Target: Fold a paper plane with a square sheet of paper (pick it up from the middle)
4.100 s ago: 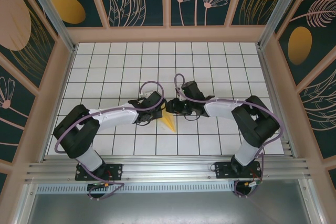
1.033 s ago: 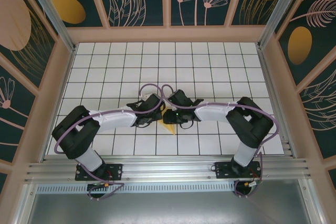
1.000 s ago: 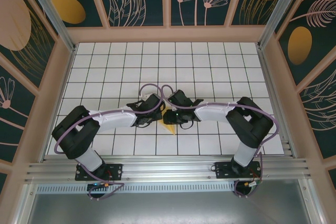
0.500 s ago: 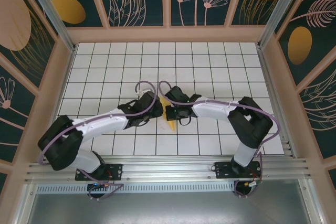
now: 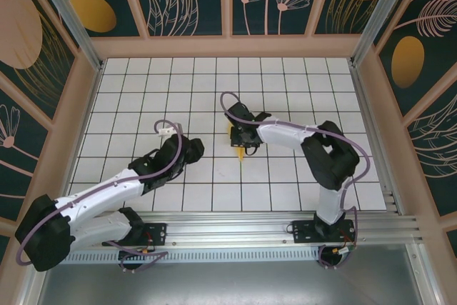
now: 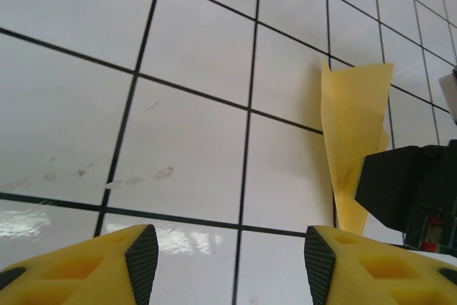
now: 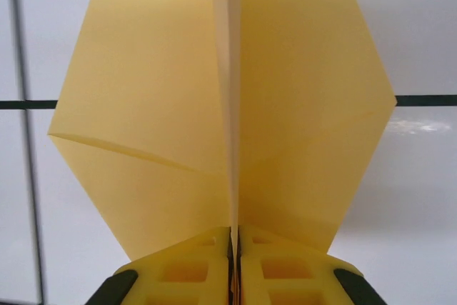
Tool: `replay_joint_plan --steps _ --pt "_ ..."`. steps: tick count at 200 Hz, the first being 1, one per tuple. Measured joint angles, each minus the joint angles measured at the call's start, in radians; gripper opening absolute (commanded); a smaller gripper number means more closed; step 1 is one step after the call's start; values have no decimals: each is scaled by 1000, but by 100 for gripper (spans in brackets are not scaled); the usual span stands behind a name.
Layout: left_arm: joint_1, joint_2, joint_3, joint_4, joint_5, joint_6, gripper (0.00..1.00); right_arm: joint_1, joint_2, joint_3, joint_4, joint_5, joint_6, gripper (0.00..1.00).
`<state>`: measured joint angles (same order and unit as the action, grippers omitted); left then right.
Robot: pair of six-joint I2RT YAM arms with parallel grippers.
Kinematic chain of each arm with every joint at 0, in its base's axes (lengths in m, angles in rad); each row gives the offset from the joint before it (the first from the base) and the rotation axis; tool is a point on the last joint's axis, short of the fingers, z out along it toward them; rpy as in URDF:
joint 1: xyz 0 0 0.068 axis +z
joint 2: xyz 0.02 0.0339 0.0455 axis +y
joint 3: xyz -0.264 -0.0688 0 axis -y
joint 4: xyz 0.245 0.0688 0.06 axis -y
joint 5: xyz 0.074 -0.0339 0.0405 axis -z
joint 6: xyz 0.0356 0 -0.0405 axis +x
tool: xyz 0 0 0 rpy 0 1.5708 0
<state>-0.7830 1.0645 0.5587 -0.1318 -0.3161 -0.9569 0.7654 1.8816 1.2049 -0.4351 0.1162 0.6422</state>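
Your left gripper point(image 6: 232, 255) has let go and backed well away from the right gripper point(image 7: 233, 248); its jaws now stand spread and empty. The right gripper, pressed together, alone pinches the paper plane point(image 7: 235, 105) along its centre crease. The folding looks finished to me. You'll find no writing or label anywhere.

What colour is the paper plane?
The paper plane is plain pale yellow, clearest in right wrist view.
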Motion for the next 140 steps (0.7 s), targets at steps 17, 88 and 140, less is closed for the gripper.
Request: replay_joint_plan --steps 17,88,140 --pt "10 -21 -18 -1 0 -7 59 0 37 3 -7 0 7 22" --pt "26 -27 -20 1 1 -10 59 1 66 51 -43 -3 18 27" --pt "26 -11 -20 0 1 -10 59 22 123 152 -153 53 18 29"
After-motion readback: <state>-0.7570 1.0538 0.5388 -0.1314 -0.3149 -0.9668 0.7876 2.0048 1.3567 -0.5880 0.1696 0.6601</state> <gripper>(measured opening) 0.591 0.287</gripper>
